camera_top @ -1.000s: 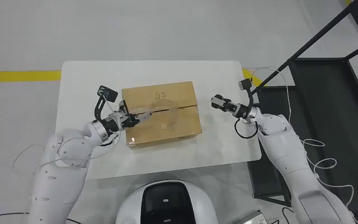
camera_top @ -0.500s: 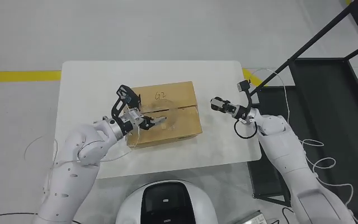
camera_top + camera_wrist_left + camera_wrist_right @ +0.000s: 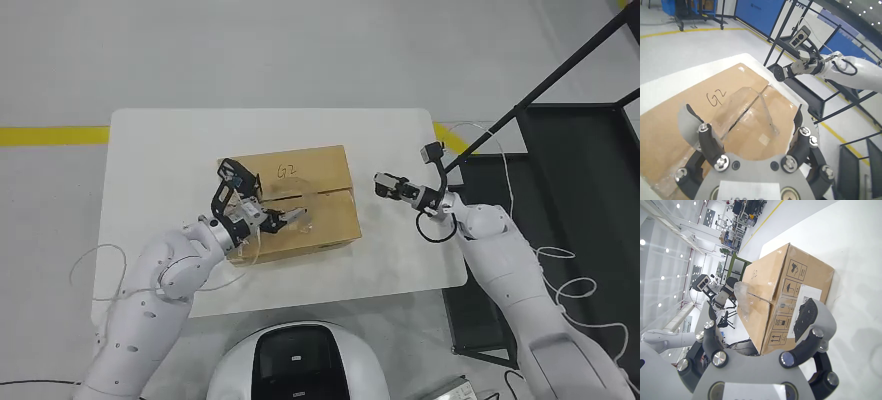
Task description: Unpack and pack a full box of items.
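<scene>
Spread wide at the left claw (image 3: pixel 283 216), hovering just above the closed cardboard box (image 3: pixel 320 172), over the centre seam where clear tape (image 3: pixel 745 108) arches up loose. Spread wide too at the right claw (image 3: pixel 380 183), off the box's right end without touching, towards the right edge of the table (image 3: pixel 160 150). Sitting at mid-table, flaps shut: the cardboard box.

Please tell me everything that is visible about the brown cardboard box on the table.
The brown cardboard box stands flat on the white table, flaps closed, with "G2" handwritten on top. Crumpled clear tape arches loosely over the centre seam. One end carries printed handling symbols and a white label. The open left gripper hovers above the top; contact cannot be judged.
</scene>
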Robot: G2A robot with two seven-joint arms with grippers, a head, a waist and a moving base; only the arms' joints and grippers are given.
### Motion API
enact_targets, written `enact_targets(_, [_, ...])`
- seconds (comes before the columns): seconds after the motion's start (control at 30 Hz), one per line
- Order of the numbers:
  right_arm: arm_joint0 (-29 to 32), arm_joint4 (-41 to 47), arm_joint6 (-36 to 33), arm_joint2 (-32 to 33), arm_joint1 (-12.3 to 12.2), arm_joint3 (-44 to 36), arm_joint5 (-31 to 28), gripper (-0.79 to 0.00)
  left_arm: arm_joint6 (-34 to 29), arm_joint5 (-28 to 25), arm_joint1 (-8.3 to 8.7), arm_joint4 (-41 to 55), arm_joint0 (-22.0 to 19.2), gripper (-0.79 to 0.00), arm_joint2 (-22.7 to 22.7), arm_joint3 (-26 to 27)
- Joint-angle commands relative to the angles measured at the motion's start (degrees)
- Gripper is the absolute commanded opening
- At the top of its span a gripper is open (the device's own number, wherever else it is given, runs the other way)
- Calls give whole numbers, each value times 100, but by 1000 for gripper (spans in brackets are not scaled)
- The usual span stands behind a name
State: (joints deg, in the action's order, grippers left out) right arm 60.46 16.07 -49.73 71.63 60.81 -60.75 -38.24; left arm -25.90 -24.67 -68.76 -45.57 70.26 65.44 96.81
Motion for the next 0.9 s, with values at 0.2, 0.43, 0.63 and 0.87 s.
enact_targets(0.2, [-40, 111, -12, -48, 20, 46, 66, 0, -151, 498, -22, -687, -43, 0, -294, 318])
enact_targets(0.43, [-18, 170, 4, -62, 29, 104, 85, 0, -48, 870, -120, -977, -182, 0, -756, 31])
enact_targets(0.63, [18, 228, 21, -39, 28, 130, 100, 0, 7, 1041, -212, -853, -392, -15, -1008, -175])
enact_targets(0.87, [24, 286, 18, -45, 36, 174, 183, 0, -32, 1350, -311, -842, -625, -394, -1221, -415])
